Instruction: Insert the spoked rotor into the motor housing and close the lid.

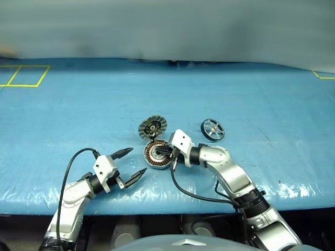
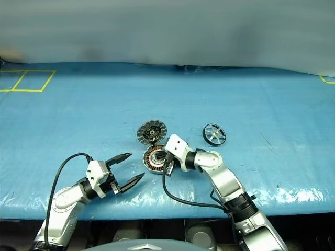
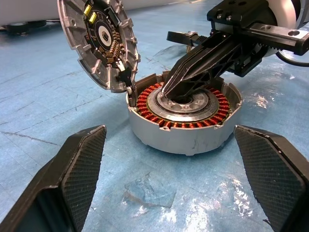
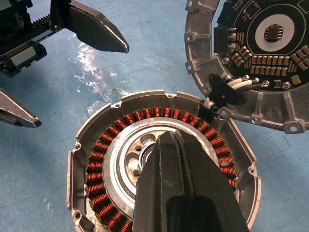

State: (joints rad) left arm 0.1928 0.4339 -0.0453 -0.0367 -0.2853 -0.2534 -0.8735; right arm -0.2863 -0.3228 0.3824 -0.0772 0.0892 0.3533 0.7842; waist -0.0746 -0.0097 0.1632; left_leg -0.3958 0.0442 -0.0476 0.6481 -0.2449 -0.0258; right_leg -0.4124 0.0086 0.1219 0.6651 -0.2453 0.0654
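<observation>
Left gripper (image 1: 132,163) jaws wide; right gripper (image 4: 179,145) jaws closed inside motor housing (image 4: 91,135)

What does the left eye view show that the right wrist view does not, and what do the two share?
Left eye view alone: the spoked rotor lying on the blue table, apart from the other parts, and yellow tape lines at the far left corner.

Right wrist view alone: the small components and white wires on the lid's inner face.

Both: the motor housing with its copper coil ring, the opened lid joined to it, the shut right gripper poking into the housing's centre, and the open left gripper.
</observation>
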